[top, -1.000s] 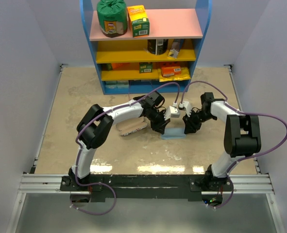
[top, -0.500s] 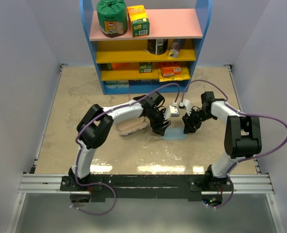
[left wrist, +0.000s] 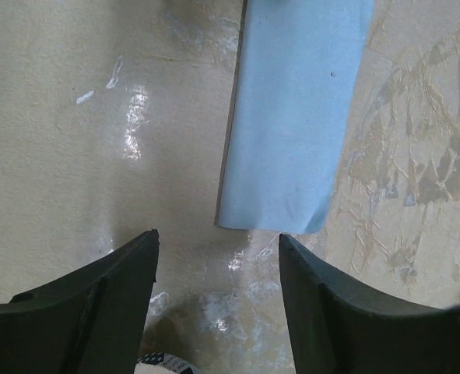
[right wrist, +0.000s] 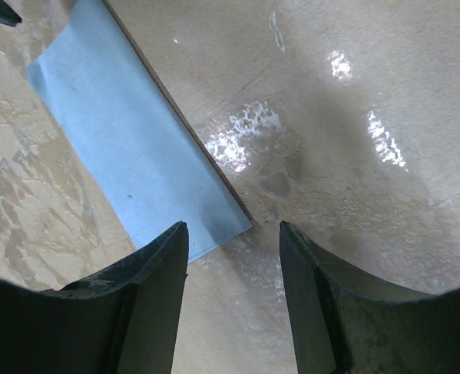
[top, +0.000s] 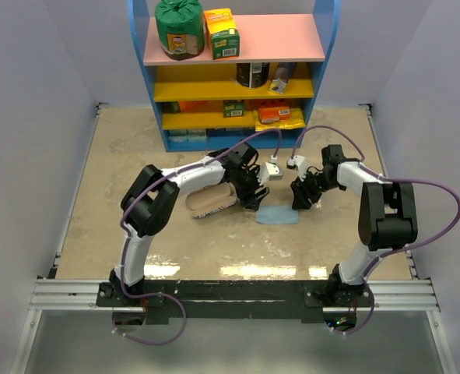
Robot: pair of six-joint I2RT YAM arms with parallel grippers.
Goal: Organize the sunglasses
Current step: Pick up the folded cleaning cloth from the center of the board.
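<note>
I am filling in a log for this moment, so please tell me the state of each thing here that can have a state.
left gripper: open, holding nothing.
right gripper: open, holding nothing.
blue cloth: lying flat on the table, not gripped.
pouch: lying on the table; open or closed cannot be told.
sunglasses: not visible in any view.
</note>
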